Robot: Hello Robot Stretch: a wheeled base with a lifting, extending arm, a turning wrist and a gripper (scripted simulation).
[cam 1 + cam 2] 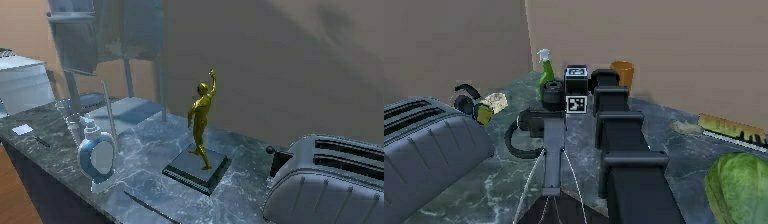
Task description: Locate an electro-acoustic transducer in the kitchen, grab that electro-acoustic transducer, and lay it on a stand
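Presently, item one: headphones (470, 102), dark band with yellow cups, taken here as the transducer. Location: on the marble counter (674, 140), beyond the toaster (429, 140), touching or just beside a pale scrap (497, 100).

Item two: gripper (518, 137), dark body left of the two white marker squares at the arm's end. Jaw state: cannot tell. Load: cannot tell whether it holds anything.

Key relation: in the arm side view the headphones lie up and to the left of the gripper, so farther out across the counter. They are near but apart, with bare marble between. The toaster's far corner sits just beside the line joining them. The band seems to arch upward; the long axis is too small to judge.

Judgement: the reach likely calls for more extension plus a shift toward that view's left, keeping off the toaster.

Other stock: green spray bottle (544, 72) and orange cup (622, 74) beyond the arm; gold statue (203, 120) and blue-white jug (97, 155) in the forward view.
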